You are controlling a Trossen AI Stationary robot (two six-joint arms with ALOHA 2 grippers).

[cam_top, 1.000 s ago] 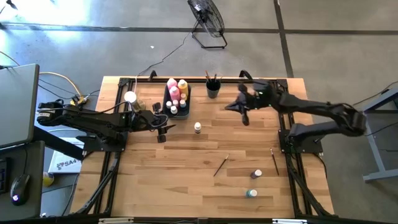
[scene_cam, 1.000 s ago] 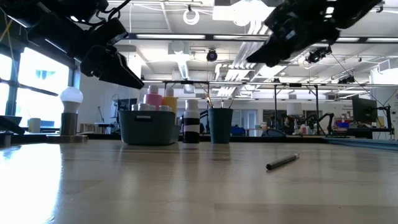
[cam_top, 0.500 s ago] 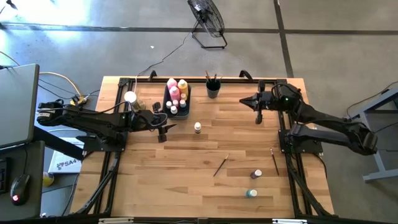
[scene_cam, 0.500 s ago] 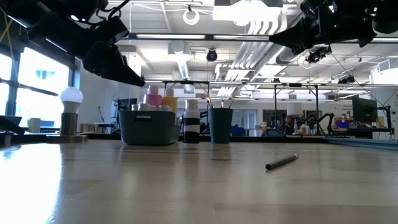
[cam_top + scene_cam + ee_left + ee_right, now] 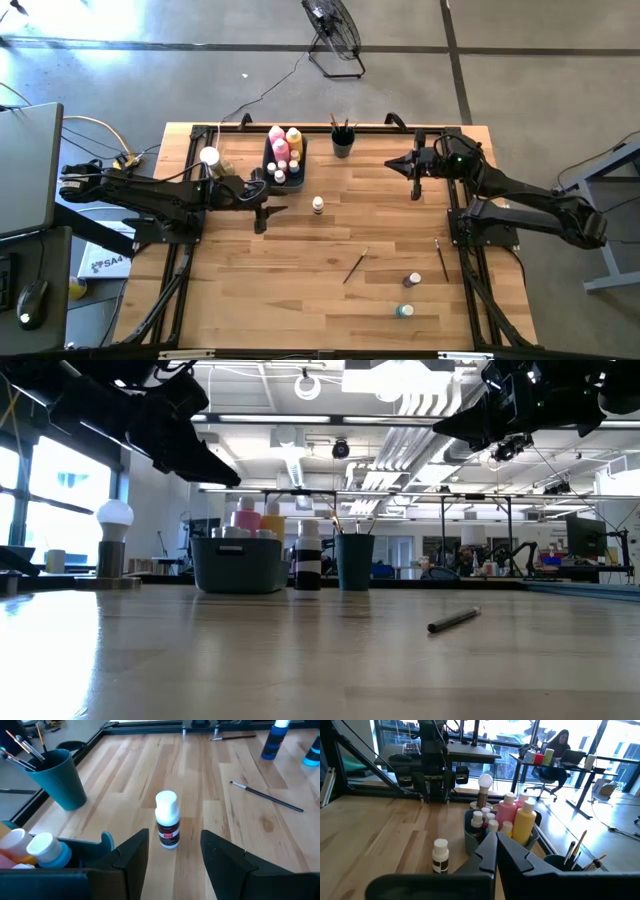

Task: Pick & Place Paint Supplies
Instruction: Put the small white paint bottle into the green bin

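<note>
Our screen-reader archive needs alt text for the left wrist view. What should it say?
A small white-capped black paint bottle stands upright on the wooden table, ahead of the left gripper, whose jaws are open. Beyond are a teal cup of brushes, a loose paintbrush and two blue bottles.

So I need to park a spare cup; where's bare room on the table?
Free: the near left corner, left of the loose paintbrush. Crowded: the far edge, around the bin, brush cup and lone bottle.
</note>
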